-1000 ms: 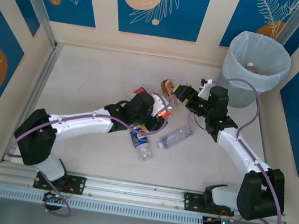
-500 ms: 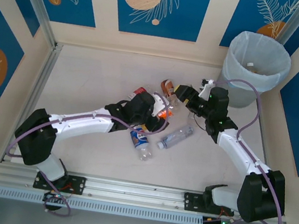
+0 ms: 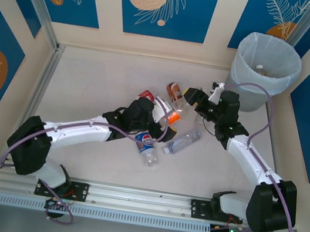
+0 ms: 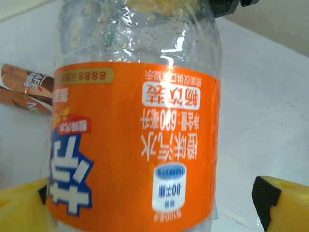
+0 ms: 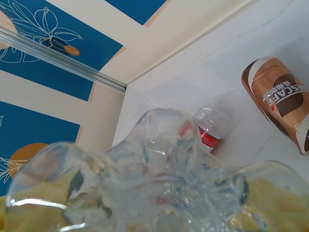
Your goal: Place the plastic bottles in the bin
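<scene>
Gaping wide, the left hand [image 4: 150, 205] stood with its 2 yellow fingers [image 4: 282, 203] on either side of the orange-labelled bottle [image 4: 135, 145]. A clear gap showed between the label and the finger on the right of the wrist view, so it gripped nothing. The right hand [image 3: 193, 95] was closed on the far, clear end of that same bottle, whose moulded base sat close to the right wrist camera. From above, the bottle was between the 2 hands near the middle of the bench [image 3: 101, 83], to the left of the bin [image 3: 247, 97] and outside it. The bin stood at the far right corner, lined with a pale bag. A can and 3 other bottles lay on the bench: a brown Nescafe can just left of the right hand, a red-labelled bottle [image 3: 145, 95] beside the left arm, and a Pepsi bottle [image 3: 146, 142] and a clear unlabelled bottle [image 3: 182, 141] near each other, closer to the arm bases.
</scene>
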Controlling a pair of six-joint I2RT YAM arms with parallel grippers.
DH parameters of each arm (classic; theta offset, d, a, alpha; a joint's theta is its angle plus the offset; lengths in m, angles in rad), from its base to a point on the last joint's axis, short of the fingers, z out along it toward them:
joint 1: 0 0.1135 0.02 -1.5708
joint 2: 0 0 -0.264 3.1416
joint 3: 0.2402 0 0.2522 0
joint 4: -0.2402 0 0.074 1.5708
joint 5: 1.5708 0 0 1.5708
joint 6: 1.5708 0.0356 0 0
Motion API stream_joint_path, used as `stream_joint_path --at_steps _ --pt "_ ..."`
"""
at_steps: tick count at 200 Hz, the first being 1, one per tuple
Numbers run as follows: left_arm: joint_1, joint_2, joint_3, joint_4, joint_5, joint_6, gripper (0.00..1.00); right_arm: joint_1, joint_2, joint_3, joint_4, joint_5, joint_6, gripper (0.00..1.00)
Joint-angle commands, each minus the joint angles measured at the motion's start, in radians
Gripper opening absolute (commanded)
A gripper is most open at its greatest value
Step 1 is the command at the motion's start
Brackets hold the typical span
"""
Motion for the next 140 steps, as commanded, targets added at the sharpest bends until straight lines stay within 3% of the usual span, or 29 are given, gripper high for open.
stream_joint_path --at_steps 1,30,57,140 --pt "0.004 -0.060 -0.034 0.087 0.011 -0.011 0.99 -0.021 -0.034 -0.018 -0.001 0.043 -0.034 0.00" --pt "0.004 -0.143 -0.117 0.193 -0.010 -0.018 0.99 -0.035 -0.056 -0.027 -0.016 0.052 -0.046 0.00" --pt "0.004 -0.173 -0.119 0.160 -0.082 -0.007 0.99 -0.049 -0.075 -0.038 -0.020 0.064 -0.056 0.00" --pt "0.016 -0.248 -0.206 0.198 -0.471 -0.118 0.99 -0.109 -0.135 0.000 -0.086 0.092 -0.136 0.00"
